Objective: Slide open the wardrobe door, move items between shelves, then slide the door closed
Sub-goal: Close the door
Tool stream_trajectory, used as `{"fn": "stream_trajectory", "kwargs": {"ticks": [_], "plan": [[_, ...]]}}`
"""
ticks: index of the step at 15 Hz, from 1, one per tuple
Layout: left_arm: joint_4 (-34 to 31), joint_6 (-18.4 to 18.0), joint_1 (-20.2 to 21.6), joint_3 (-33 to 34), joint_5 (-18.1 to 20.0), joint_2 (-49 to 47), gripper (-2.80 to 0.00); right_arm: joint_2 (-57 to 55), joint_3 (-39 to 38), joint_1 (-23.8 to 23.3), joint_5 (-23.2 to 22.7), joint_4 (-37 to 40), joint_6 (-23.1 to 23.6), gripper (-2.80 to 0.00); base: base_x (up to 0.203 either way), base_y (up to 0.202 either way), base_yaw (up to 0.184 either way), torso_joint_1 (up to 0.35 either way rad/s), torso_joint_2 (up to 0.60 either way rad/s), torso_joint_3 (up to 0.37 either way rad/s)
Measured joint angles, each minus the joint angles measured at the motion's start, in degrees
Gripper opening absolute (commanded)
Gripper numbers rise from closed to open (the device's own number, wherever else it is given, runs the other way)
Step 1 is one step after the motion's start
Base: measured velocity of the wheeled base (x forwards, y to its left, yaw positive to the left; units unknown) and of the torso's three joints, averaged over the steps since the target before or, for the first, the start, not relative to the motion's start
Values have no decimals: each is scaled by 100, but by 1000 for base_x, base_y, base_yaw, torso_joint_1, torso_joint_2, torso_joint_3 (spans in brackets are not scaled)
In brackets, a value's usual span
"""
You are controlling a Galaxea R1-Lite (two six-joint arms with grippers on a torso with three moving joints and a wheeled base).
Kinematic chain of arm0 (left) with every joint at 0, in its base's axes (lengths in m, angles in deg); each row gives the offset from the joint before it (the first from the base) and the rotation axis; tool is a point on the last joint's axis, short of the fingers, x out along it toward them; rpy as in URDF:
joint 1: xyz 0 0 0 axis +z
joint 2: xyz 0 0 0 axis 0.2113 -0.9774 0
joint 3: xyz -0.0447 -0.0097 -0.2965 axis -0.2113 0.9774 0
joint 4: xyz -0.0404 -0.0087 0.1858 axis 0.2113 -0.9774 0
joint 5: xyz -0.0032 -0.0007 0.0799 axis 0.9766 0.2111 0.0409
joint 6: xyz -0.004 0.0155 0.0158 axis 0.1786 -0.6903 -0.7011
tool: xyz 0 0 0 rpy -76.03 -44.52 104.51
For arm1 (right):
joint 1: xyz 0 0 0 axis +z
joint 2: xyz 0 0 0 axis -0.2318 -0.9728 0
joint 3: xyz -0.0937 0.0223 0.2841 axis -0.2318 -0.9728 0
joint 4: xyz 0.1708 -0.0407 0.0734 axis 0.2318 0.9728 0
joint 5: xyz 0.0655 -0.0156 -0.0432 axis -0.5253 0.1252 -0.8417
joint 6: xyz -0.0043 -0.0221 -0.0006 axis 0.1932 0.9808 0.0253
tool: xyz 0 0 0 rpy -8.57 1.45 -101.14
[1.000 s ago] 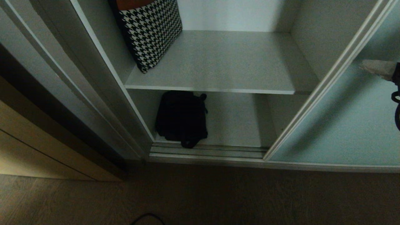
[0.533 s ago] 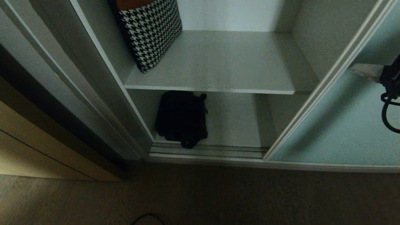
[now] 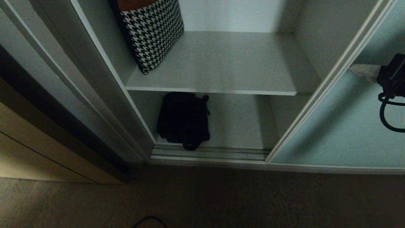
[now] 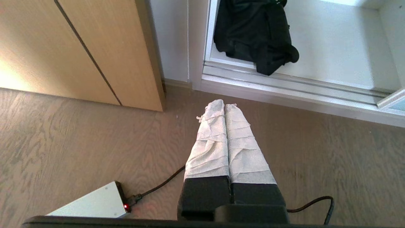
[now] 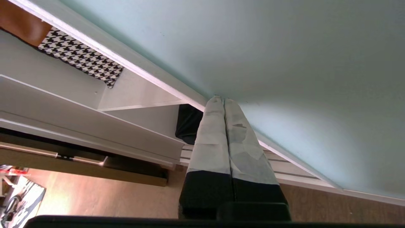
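Here the left gripper (image 4: 224, 106) hangs over the wooden floor (image 4: 79, 142) just near of the wardrobe, jaws pressed together and empty. Inside, the houndstooth bag (image 3: 148, 34) leans at the left of the upper shelf (image 3: 227, 63), and the black fabric bag (image 3: 183, 120) lies below it on the bottom shelf (image 3: 240, 123), by the floor track (image 3: 208, 153). To the right, the right gripper (image 5: 221, 99), jaws together, has its tips at the sliding wardrobe door (image 3: 332, 126), by the frame.

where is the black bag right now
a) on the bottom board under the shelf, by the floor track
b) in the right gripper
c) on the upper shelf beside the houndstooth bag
a: the black bag lies below the shelf, its lower edge at the floor track.
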Motion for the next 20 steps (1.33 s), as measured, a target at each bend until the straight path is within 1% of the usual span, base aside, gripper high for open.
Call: {"fn": "stream_trajectory", "kwargs": {"ticks": [4, 8, 10, 14, 17, 20], "plan": [[-1, -1, 0, 0, -2, 0, -280, -40, 27, 422, 356, -7, 64, -280, 0, 0, 0, 0, 0, 0], [1, -2, 0, 0, -2, 0, -280, -57, 35, 1021, 592, -28, 371, -280, 0, 0, 0, 0, 0, 0], [1, -2, 0, 0, 0, 0, -280, -68, 41, 1417, 743, -21, 529, -280, 0, 0, 0, 0, 0, 0], [1, -2, 4, 0, -2, 0, -280, 54, -99, 2354, 1079, 0, 905, -280, 0, 0, 0, 0, 0, 0], [1, -1, 0, 0, -2, 0, -280, 413, -280, 2711, 1092, -9, 1067, -280, 0, 0, 0, 0, 0, 0], [1, -2, 0, 0, -2, 0, -280, 1010, -522, 2820, 969, -8, 1080, -280, 0, 0, 0, 0, 0, 0]]}}
